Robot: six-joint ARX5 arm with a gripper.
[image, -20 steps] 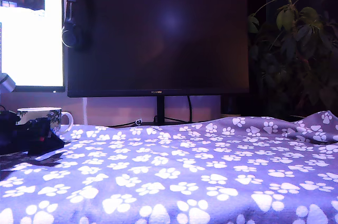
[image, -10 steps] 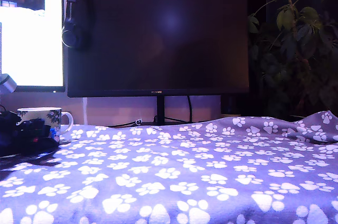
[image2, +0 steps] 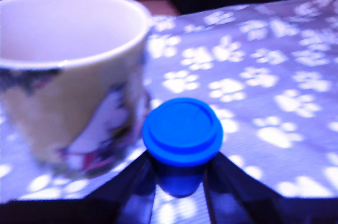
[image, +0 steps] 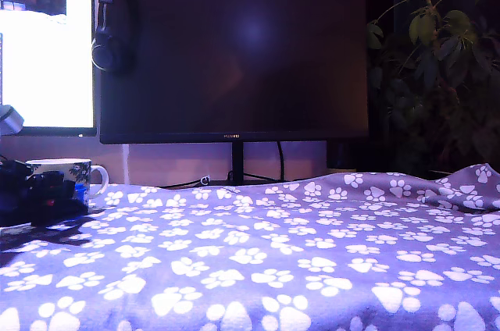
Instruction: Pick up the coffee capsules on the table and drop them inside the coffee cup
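Observation:
In the wrist view a blue coffee capsule (image2: 182, 134) sits lid-up between the two dark fingers (image2: 129, 184) of my gripper (image2: 179, 179), which is shut on it. Right beside it stands the coffee cup (image2: 68, 76), its white inside showing nothing; I cannot tell whether capsule and cup touch. Both are over the paw-print table (image2: 274, 76). At the exterior view's far left my gripper (image: 47, 194) is a dark shape in front of the coffee cup (image: 70, 169), whose white handle shows. The table (image: 273, 268) shows no other capsule.
A large dark monitor (image: 234, 58) stands behind the table, with headphones (image: 113, 26) hung on its corner. A lit screen (image: 43, 42) is at the exterior view's left, a leafy plant (image: 437, 58) at its right. The cloth bunches up at the far right (image: 469, 186).
My gripper has stayed where it was, in front of the cup. The cup has not moved.

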